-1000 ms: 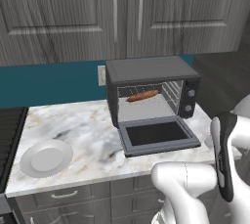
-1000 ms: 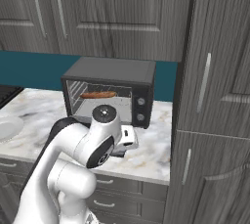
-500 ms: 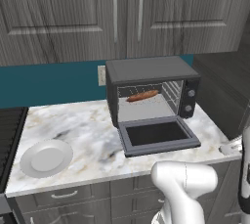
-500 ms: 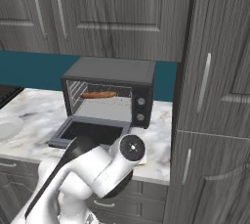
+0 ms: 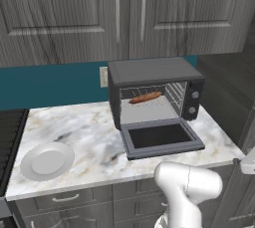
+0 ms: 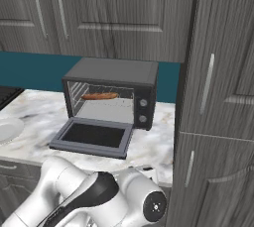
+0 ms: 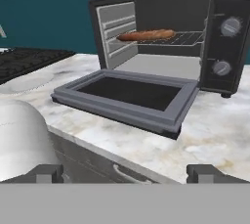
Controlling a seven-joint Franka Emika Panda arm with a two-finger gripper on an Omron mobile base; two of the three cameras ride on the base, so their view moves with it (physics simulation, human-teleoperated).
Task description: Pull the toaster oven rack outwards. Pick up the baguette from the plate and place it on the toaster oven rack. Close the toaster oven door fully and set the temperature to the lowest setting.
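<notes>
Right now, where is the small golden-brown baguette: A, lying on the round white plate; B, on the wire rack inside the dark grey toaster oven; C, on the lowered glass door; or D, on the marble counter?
B: the small golden-brown baguette lies on the thin wire rack inside the dark grey toaster oven, whose glass door hangs open, while the round white plate is bare.

Dark grey toaster oven (image 5: 155,72), golden-brown baguette (image 5: 145,97) inside, plain white plate (image 5: 47,160), white-and-grey marbled counter (image 5: 89,132), teal wall (image 5: 50,85), grey woodgrain cabinets (image 5: 60,13).
</notes>
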